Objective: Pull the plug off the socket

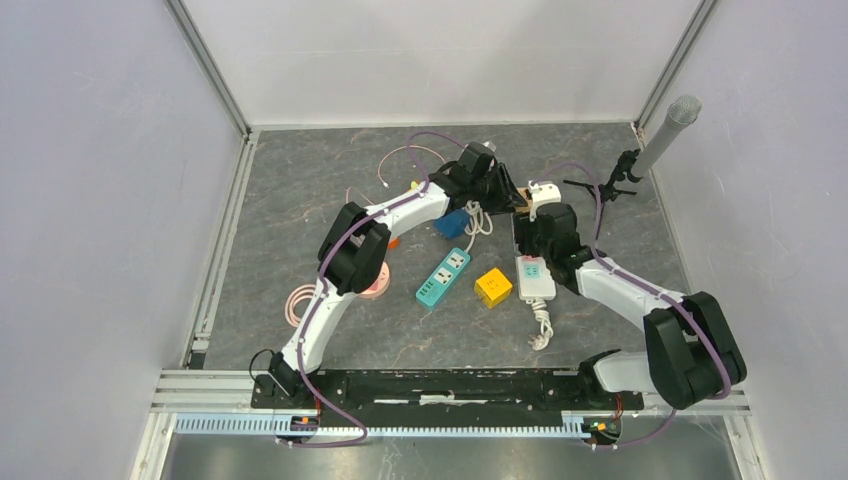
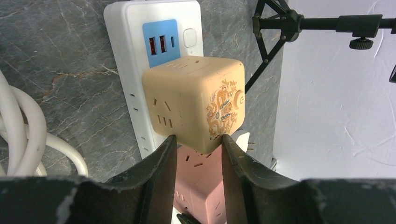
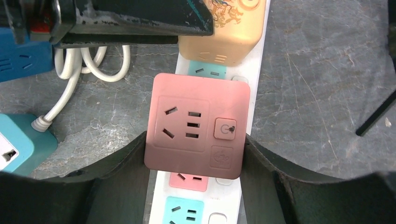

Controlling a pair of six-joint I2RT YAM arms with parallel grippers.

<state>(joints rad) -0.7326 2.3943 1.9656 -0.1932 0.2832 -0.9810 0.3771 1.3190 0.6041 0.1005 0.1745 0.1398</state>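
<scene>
A white power strip point(image 2: 123, 56) lies on the grey marble table, with one cube plug standing in it and another held above it. My left gripper point(image 2: 197, 140) is shut on the near lower corner of the beige cube plug point(image 2: 191, 102), which has a dragon print, one fingertip on each side. In front of that cube is the pink cube plug point(image 3: 196, 126). My right gripper point(image 3: 195, 137) is shut on it, its fingers pressing both flanks. The strip point(image 3: 229, 205) runs on under the pink cube, with pink and teal outlets showing. In the top view both grippers meet over the strip point(image 1: 535, 278) at the back middle.
A teal power strip point(image 1: 443, 276), a yellow cube point(image 1: 493, 287) and a blue socket block point(image 1: 452, 223) lie left of the white strip. Its coiled white cord point(image 1: 541, 325) lies toward the arm bases. A microphone on a black stand point(image 1: 640, 160) is at the back right.
</scene>
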